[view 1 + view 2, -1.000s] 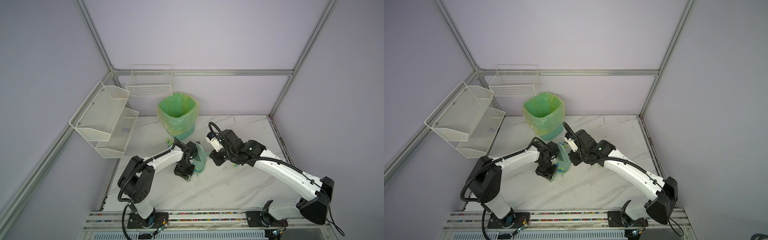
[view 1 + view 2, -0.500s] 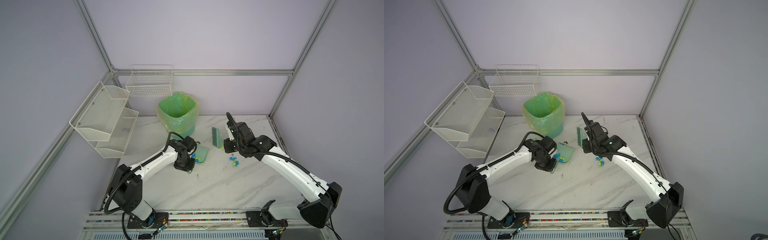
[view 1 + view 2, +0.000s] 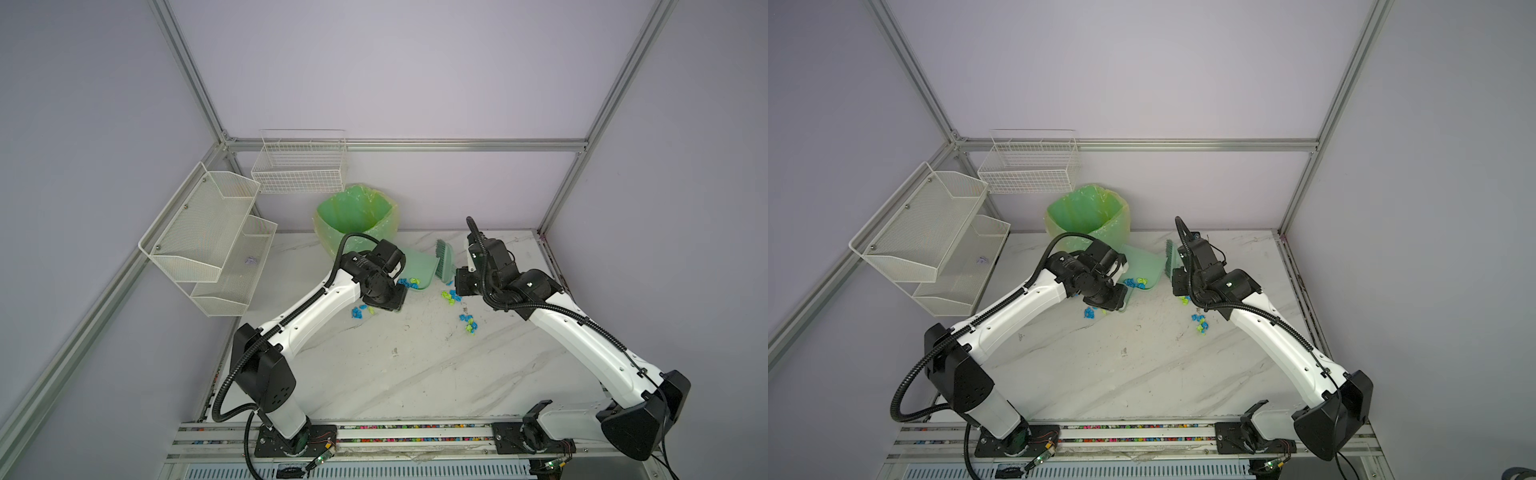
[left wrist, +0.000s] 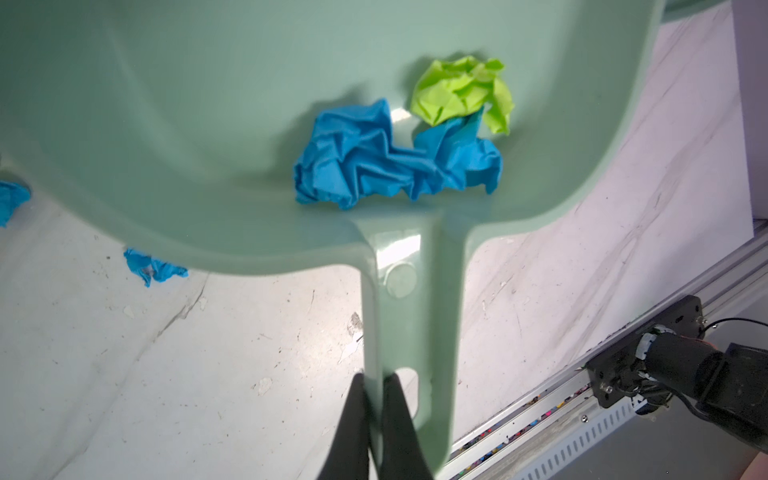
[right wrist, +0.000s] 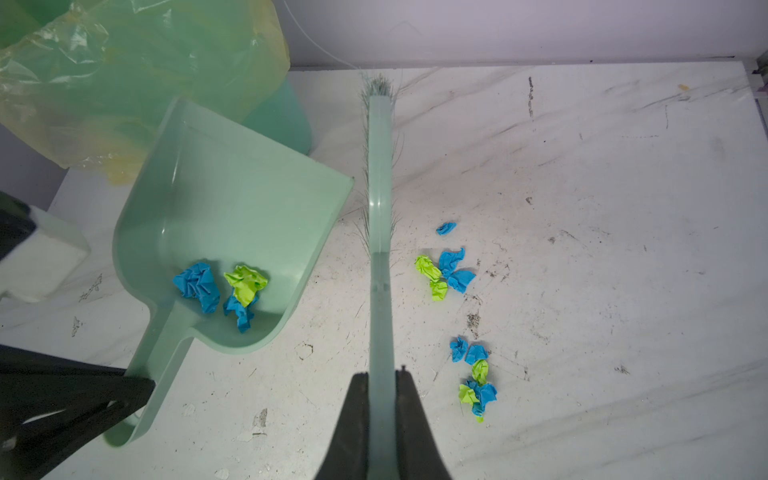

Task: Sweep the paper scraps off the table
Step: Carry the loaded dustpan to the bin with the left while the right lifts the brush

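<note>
My left gripper (image 4: 376,376) is shut on the handle of a mint-green dustpan (image 3: 419,266) (image 5: 224,232) lifted above the table (image 3: 415,374) near the bin. Three blue and lime paper scraps (image 4: 395,162) (image 5: 220,286) lie in the pan's back corner. My right gripper (image 5: 380,376) is shut on the handle of a matching brush (image 5: 380,187) (image 3: 444,259), which stands just right of the pan's mouth. More paper scraps lie in two clusters right of the brush (image 5: 446,270) (image 5: 473,378) (image 3: 468,323). Another cluster of scraps (image 3: 360,311) (image 3: 1090,312) sits under my left wrist.
A green-lined waste bin (image 3: 357,216) (image 5: 124,75) stands at the table's back, just behind the dustpan. White mesh shelves (image 3: 208,241) and a wire basket (image 3: 299,166) hang on the left and back walls. Aluminium rails (image 3: 374,434) edge the front.
My right arm has swung the brush away from the dustpan to the right and back. My left arm has shifted the dustpan back toward the bin, uncovering scraps on the table.
</note>
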`<state>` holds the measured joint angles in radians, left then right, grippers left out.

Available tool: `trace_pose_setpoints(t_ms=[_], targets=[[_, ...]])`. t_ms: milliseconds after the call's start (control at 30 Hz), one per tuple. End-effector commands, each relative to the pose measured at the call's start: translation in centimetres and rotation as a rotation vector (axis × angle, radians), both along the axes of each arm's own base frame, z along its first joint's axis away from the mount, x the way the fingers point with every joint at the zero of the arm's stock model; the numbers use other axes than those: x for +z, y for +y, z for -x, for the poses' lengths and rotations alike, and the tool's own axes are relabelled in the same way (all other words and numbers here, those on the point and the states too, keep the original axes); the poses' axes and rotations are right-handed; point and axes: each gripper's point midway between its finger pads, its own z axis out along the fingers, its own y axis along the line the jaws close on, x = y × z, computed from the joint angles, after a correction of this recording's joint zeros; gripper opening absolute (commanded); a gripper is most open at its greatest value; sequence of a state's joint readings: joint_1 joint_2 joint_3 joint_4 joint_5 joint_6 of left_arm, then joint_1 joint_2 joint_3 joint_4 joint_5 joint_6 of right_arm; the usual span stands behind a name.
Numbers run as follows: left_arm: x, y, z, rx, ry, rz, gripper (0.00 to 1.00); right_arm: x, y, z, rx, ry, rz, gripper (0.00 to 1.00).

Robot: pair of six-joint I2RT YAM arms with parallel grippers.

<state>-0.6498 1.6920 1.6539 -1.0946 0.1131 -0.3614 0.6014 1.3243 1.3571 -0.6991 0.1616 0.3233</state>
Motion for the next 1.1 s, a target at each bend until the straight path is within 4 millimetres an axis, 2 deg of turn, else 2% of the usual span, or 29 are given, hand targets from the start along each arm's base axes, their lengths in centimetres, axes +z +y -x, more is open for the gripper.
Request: trace_pose_setpoints(t_ms=[0,200,433,800,933,1067], targets=[[2.8,-1.0,-1.7,-0.042,-0.069,-0.006,0.00,0.7,-1.1,-0.1,-0.044,-0.043,-0.030,0.00],[4.6,-2.2,-4.2,-0.027,-0.132,0.007,0.00,-1.4,-2.4,0.2,-0.092,-0.019,-0.032,0.00],[6.9,-2.9,-6.7,-0.020,-0.187,0.016,0.00,-2.3,-3.4,-0.2,-0.088,-0.012,-0.021,0.00],[10.2,-3.6,-10.1,0.022,-0.276,0.059,0.00,-3.2,-6.1,-2.5,-0.104,-0.001,0.011,0.00],[11.7,-3.3,-10.8,0.044,-0.323,0.072,0.00,-3.6,-6.6,-3.2,-0.109,0.001,0.013,0.00],[12.7,-2.0,-11.6,0.072,-0.353,0.075,0.00,-3.8,-6.2,-3.5,-0.099,0.007,-0.018,0.00]])
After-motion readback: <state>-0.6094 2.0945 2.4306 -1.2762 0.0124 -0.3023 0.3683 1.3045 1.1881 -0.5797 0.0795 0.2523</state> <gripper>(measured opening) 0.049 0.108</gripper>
